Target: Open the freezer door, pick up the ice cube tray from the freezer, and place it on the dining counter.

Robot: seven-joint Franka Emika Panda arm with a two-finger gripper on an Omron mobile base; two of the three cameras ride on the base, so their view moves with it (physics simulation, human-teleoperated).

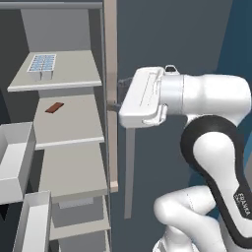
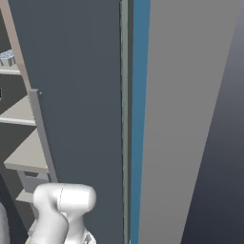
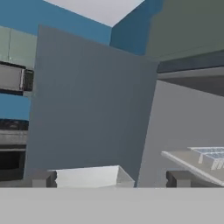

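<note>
The freezer (image 1: 74, 142) stands open, its pale shelves showing. On the top shelf lies the ice cube tray (image 1: 42, 65), white with pale blue cubes; it also appears as the ice cube tray (image 3: 212, 156) at the right of the hand view and the ice cube tray (image 2: 5, 57) at the left edge of the right base view. The freezer door (image 3: 87, 109) is swung wide. My gripper (image 1: 117, 93) hovers at the freezer's right front edge, level with the upper shelves and to the right of the tray. It is open, fingertips (image 3: 41, 178) far apart with nothing between them. The dining counter is out of view.
A small flat brown bar (image 1: 54, 107) rests on the second shelf. White bins (image 1: 15, 160) hang on the open door at the left. The plain grey door (image 2: 81, 95) with its bar handle (image 1: 129, 167) stays closed right of the freezer. A microwave (image 3: 13, 77) shows beyond the door.
</note>
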